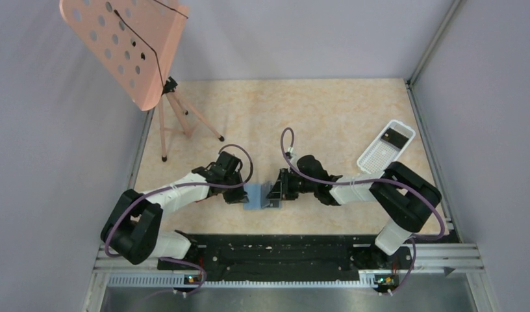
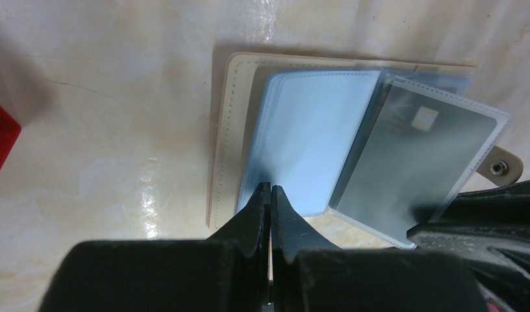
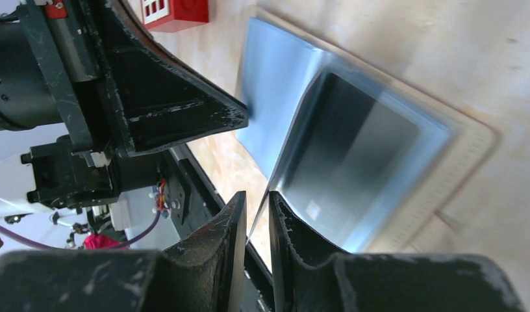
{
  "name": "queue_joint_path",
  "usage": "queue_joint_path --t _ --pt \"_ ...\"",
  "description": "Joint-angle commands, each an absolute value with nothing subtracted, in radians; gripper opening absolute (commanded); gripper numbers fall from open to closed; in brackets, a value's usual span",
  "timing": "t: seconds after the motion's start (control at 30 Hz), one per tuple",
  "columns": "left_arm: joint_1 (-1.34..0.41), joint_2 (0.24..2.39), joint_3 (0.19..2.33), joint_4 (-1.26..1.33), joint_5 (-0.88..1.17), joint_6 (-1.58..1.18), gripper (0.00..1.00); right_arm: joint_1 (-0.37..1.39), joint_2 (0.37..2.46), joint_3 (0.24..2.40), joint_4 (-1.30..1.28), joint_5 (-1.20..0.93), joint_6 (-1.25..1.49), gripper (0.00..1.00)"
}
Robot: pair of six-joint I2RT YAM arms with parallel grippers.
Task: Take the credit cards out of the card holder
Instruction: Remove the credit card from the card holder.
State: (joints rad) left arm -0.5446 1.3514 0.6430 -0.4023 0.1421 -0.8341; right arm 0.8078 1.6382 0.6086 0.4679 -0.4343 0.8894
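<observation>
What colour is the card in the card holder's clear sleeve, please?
The card is dark grey with a pale chip; the left wrist view shows it best.

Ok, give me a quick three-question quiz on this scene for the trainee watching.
1. True or false: the white tray already holds a dark card.
2. The left gripper has its tip at the card holder. Are its jaws A) shut or B) wide open?
3. Fill in: the grey card sits in a ___ sleeve.
Key: 1 true; 2 A; 3 clear.
</observation>
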Motion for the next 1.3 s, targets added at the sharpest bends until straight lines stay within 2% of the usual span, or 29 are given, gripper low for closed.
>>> queue_joint_path --t 0.0,0.1,0.27,0.53,0.7,0.83,1.0,1.27 --pt "-0.532 1.345 0.646 -0.380 0.151 -0.816 0.00 0.852 1.664 0.676 0.533 -0.449 0.895 0.21" --pt "-0.527 1.340 0.653 -0.388 0.153 -0.815 0.00 0.863 1.663 0.684 0.530 -0.443 0.887 0.25" --pt "-0.514 1.290 0.680 -0.432 0.111 -0.818 0.00 0.869 1.661 0.684 0.547 -0.453 0.884 0.38" --pt "-0.471 1.123 0.686 -0.488 -0.023 -0.841 0.01 0.882 1.701 0.712 0.586 -0.480 0.883 0.42" --pt "-0.444 1.083 0.691 -0.512 -0.034 -0.832 0.01 0.900 1.729 0.739 0.602 -0.488 0.886 0.44" --pt "-0.438 1.070 0.691 -0.514 -0.034 -0.827 0.03 0.905 1.744 0.747 0.592 -0.493 0.879 0.53" --pt "-0.437 1.092 0.679 -0.483 0.028 -0.814 0.06 0.905 1.724 0.759 0.482 -0.445 0.847 0.54" --pt "-0.439 1.166 0.642 -0.395 0.174 -0.777 0.13 0.905 1.735 0.795 0.295 -0.319 0.823 0.49"
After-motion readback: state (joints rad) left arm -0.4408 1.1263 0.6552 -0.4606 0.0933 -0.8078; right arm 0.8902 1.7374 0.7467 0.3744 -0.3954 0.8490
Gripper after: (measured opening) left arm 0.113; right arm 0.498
